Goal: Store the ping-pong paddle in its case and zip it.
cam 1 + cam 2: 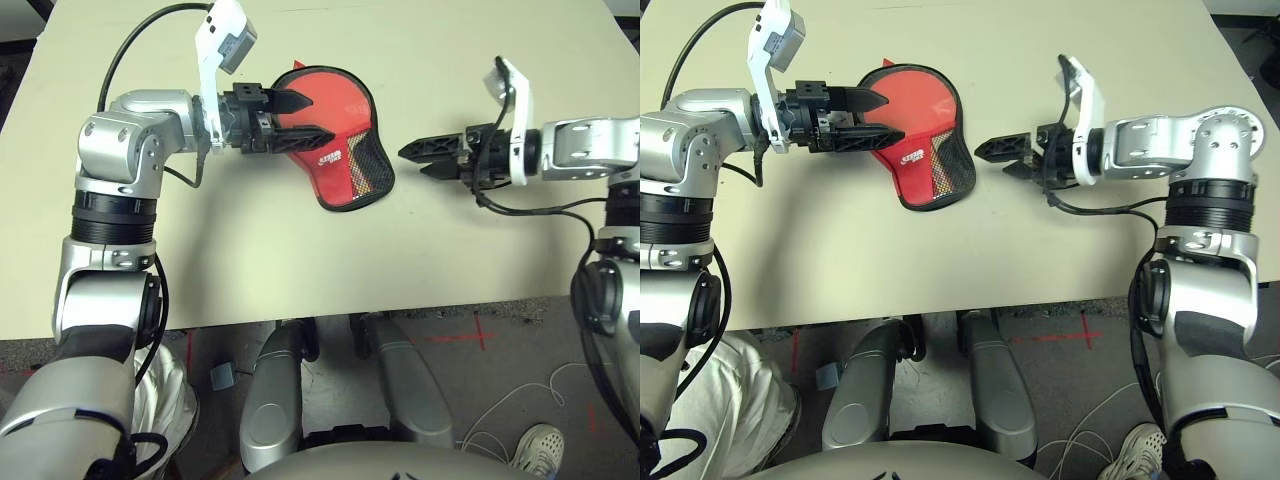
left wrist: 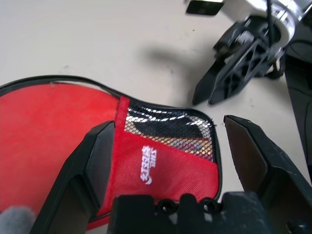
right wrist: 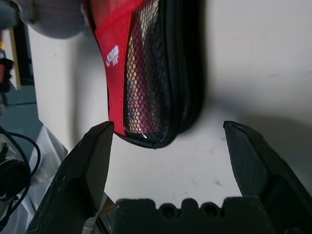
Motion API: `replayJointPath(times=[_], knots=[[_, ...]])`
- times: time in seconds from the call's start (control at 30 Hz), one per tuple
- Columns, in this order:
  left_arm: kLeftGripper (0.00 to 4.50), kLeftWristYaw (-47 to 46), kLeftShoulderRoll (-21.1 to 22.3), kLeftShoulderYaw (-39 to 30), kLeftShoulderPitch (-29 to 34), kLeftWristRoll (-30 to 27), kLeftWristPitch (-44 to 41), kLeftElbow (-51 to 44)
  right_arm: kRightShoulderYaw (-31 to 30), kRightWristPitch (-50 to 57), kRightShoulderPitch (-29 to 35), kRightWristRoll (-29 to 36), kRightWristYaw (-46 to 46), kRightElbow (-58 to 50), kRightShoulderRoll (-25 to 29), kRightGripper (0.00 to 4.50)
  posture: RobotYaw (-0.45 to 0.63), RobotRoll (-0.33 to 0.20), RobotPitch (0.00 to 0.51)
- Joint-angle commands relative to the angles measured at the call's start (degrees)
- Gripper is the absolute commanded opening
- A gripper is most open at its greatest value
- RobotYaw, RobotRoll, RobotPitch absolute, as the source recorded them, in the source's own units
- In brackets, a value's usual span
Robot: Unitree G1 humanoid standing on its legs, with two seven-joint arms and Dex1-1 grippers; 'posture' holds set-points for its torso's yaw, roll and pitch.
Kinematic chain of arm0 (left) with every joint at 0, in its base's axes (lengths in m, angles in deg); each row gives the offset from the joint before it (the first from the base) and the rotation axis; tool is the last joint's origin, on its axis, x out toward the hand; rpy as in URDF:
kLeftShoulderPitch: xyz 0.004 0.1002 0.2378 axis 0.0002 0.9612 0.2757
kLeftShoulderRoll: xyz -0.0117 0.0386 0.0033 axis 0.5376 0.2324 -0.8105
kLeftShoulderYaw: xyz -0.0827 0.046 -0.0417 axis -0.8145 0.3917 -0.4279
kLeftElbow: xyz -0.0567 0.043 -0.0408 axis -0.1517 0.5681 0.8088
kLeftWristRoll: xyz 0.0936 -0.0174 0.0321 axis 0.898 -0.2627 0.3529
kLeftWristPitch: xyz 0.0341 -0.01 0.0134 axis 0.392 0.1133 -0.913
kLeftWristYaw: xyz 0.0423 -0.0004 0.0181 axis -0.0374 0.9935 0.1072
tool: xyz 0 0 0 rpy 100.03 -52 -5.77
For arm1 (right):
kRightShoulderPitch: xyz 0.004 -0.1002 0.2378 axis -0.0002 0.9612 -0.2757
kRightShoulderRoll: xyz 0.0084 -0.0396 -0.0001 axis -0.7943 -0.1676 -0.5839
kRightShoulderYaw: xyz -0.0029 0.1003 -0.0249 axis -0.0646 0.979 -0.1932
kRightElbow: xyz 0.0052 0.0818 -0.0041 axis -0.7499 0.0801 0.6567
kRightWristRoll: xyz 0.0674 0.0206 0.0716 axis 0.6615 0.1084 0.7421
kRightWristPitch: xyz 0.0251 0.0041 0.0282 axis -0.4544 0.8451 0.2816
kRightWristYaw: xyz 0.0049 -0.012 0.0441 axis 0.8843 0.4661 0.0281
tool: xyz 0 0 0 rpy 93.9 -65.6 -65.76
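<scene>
The red paddle-shaped case (image 1: pixel 345 105) lies flat on the table, its black mesh pocket (image 1: pixel 368 165) with a small white logo toward the right. My left gripper (image 1: pixel 300 118) hovers open over the round red part, fingers pointing right. My right gripper (image 1: pixel 412 160) is open too, just right of the pocket end and apart from it, pointing left. The right wrist view looks at the case (image 3: pixel 146 73) at a slant with its black zip trim. The ping-pong paddle is hidden. In the left wrist view the pocket (image 2: pixel 170 131) lies between my fingers and the right gripper (image 2: pixel 204 95) is beyond.
The beige table (image 1: pixel 300 270) has bare surface in front of and behind the case. Its front edge runs near my body. On the floor below are white cables and a person's shoe (image 1: pixel 535 445).
</scene>
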Motion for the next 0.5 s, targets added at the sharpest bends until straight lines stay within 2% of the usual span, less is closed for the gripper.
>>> replayJointPath(times=[0.03, 0.2, 0.5], knots=[[4.50, -0.20, -0.59, 0.79, 0.58, -0.70, -0.46, -1.05, -2.98, -3.73, 1.51, 7.71, 7.96, -0.86, -0.96, 4.48, -0.08, 0.000, 0.364], [4.50, -0.44, -1.03, 0.57, 0.66, -0.66, -0.35, -0.92, -8.05, -10.41, 2.23, 17.07, 15.81, -2.49, -1.55, 4.48, -0.08, 0.000, 0.366], [4.50, -0.94, -1.44, 0.46, 0.91, -0.71, -0.18, -0.57, -9.22, -14.70, 1.41, 17.79, 18.94, -1.62, -4.62, 4.48, -0.08, 0.000, 0.370]])
